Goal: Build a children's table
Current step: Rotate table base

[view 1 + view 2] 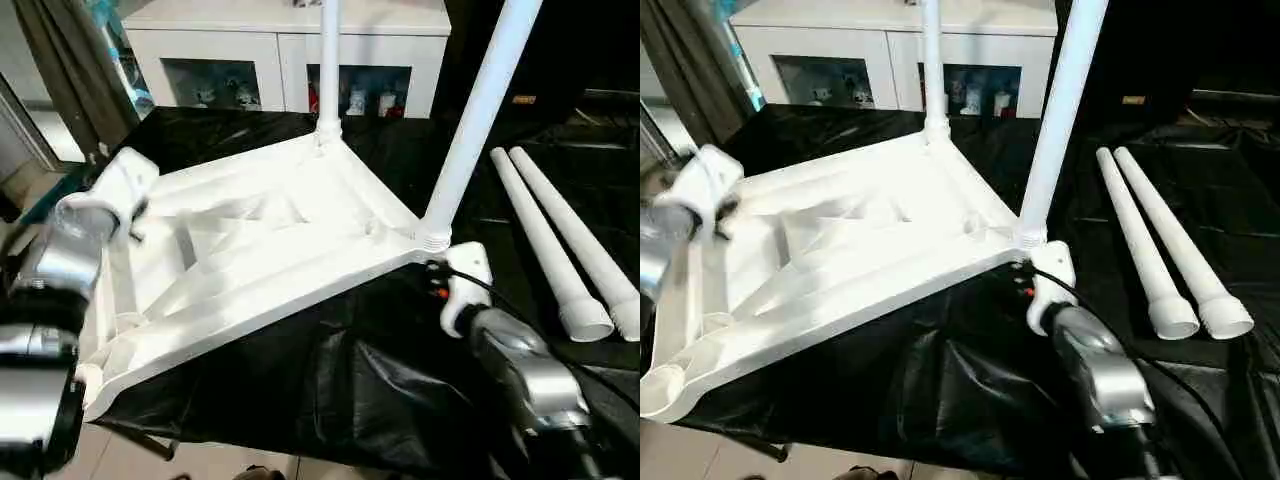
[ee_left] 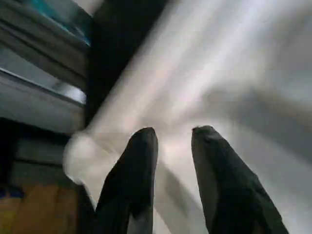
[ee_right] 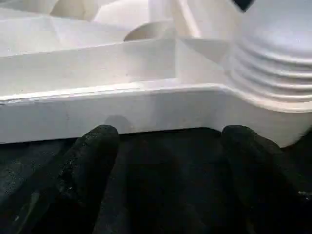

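Observation:
The white table top (image 1: pixel 260 250) lies upside down on black cloth, ribbed underside up. One leg (image 1: pixel 329 60) stands in its far corner socket and another leg (image 1: pixel 480 110) in its right corner socket. Two loose legs (image 1: pixel 548 240) (image 1: pixel 590 240) lie side by side on the cloth to the right. My left gripper (image 2: pixel 173 139) is open over the top's left edge, its white housing (image 1: pixel 120 190) in the air above the rim. My right gripper (image 3: pixel 168 141) is open, low on the cloth just in front of the top's side wall, beside the right leg's ribbed base (image 3: pixel 273 63).
Black cloth (image 1: pixel 350 380) covers the work surface and folds over its near edge. A white cabinet (image 1: pixel 290 40) with glass doors stands behind the table top. The near-left corner socket (image 1: pixel 665 385) holds no leg.

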Robot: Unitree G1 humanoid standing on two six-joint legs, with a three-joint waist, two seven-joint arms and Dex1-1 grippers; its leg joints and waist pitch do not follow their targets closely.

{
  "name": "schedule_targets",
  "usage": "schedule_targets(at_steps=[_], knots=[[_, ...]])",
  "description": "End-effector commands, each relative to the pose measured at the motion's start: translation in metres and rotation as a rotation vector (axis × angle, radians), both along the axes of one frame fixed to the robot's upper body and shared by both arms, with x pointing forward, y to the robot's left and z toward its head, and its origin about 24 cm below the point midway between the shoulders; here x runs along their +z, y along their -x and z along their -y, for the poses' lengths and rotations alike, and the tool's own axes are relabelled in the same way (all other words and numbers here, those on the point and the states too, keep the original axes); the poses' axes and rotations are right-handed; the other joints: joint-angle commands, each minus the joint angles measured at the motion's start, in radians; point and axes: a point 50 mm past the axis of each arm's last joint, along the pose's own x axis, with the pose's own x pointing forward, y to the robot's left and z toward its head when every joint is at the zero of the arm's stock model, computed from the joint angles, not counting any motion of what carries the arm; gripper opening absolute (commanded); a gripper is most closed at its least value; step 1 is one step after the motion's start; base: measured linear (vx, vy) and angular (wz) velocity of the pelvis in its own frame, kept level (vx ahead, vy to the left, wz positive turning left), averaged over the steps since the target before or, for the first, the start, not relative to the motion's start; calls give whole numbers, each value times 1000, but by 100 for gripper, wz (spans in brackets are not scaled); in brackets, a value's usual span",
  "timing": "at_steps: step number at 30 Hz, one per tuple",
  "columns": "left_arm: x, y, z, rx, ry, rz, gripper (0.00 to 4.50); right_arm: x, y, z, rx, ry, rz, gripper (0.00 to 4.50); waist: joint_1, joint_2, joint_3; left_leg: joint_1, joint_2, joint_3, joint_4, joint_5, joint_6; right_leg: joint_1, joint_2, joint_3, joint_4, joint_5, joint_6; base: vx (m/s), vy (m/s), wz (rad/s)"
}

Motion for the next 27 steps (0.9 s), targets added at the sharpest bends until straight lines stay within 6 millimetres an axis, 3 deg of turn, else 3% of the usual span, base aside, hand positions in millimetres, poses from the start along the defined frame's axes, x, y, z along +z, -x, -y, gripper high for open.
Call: schedule_targets(at_steps=[1, 4, 12, 13, 14, 15, 16, 17, 18, 19, 21, 22, 27], knots=[[0, 0, 4, -27, -5, -28, 138, -3, -1, -1, -6, 20, -23, 376, 0, 3, -75, 36, 51, -29, -86, -317, -22, 35, -38, 44, -48, -179, -217, 0, 0, 0], [-17, 6, 20, -150, 43, -147, 138, -4, -9, -8, 9, 28, -30, 376, 2, 1, -77, 36, 51, -29, -85, -304, -19, 35, -40, 44, -46, -160, -224, 0, 0, 0], [-19, 11, 44, -338, 120, -258, 138, 0, -27, -15, 35, 45, -15, 376, -6, -3, -75, 36, 49, -27, -84, -332, -24, 38, -42, 45, -48, -193, -234, 0, 0, 0], [-19, 11, 44, -338, 120, -258, 138, 0, -27, -15, 35, 45, -15, 376, -6, -3, -76, 35, 50, -28, -83, -322, -23, 41, -42, 45, -45, -184, -236, 0, 0, 0], [-20, 15, 53, -420, 137, -287, 138, 0, -30, -15, 40, 54, -12, 376, -4, -10, -78, 32, 51, -29, -82, -300, -16, 44, -45, 45, -42, -176, -238, 0, 0, 0], [-20, 15, 53, -420, 137, -287, 138, 0, -30, -15, 40, 54, -12, 376, -4, -8, -77, 33, 51, -28, -83, -293, -13, 43, -43, 45, -43, -173, -237, 0, 0, 0], [-19, 17, 59, -482, 145, -303, 138, 1, -32, -15, 42, 56, -11, 376, -4, -7, -77, 34, 51, -26, -82, -286, -12, 40, -41, 45, -41, -164, -238, 0, 0, 0], [-17, 32, 93, -786, 217, -396, 138, 4, -40, -14, 53, 70, -1, 376, -2, -23, -80, 27, 54, -28, -81, -242, 2, 48, -49, 46, -34, -145, -252, 0, 0, 0], [-17, 36, 102, -851, 240, -421, 138, 5, -42, -14, 56, 73, 2, 376, -1, -16, -82, 28, 53, -28, -79, -230, 2, 47, -48, 45, -33, -143, -255, 0, 0, 0], [-17, 36, 102, -851, 240, -421, 138, 5, -42, -14, 56, 73, 2, 376, 0, -15, -77, 41, 54, -20, -78, -236, -3, 35, -40, 47, -38, -135, -261, 0, 0, 0], [-15, 37, 117, -932, 273, -455, 138, 6, -45, -14, 63, 79, 8, 376, 4, -24, -78, 42, 51, -14, -77, -238, -1, 35, -37, 48, -35, -121, -270, 0, 0, 0], [-15, 36, 126, -971, 284, -467, 138, 7, -46, -14, 67, 82, 12, 376, 6, -22, -78, 39, 50, -14, -76, -240, 0, 36, -38, 49, -32, -123, -269, 0, 0, 0], [-14, 27, 151, -1044, 284, -460, 138, 8, -49, -15, 75, 91, 22, 376, 0, -31, -74, 32, 48, -21, -79, -305, -15, 43, -42, 52, -44, -228, -235, 0, 0, 0]])
